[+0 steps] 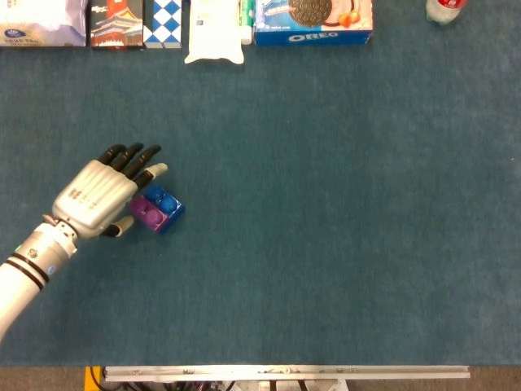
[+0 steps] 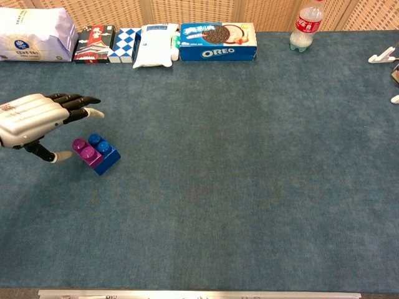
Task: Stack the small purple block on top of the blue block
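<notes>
Teal felt-like cloth covers the table [image 2: 249, 187], and nearest us on its left side we find the left hand [image 1: 96, 195], metal-backed with dark fingers [image 1: 137, 155]. We see the fingers spread and extended, holding nothing; the thumb tip [image 2: 62, 156] sits just beside the purple block without clearly touching it. The right hand shows in neither view.

Just right of the hand sits the small purple block [image 2: 86, 151], on the blue block [image 2: 106, 156]. In the chest view we read the purple piece as seated on the near-left half of the blue one, with two blue studs left bare beside it. We cannot tell whether it is pressed fully home or only resting on the studs.

We judge the placing step done and the release in hand: fingers are off the block and the stack stands by itself. The next move, as we see it, calls for drawing the hand up and away to the left without brushing the purple block, since the thumb is so near. If the seating looks loose, a light press from above would be wanted first.

Far along the back edge we note a white bag [image 2: 34, 34], a dark box [image 2: 95, 43], a blue-and-white chequered box [image 2: 125, 43], a white pouch [image 2: 153, 47], an Oreo box [image 2: 218, 42], and a plastic bottle with red label [image 2: 304, 26].
</notes>
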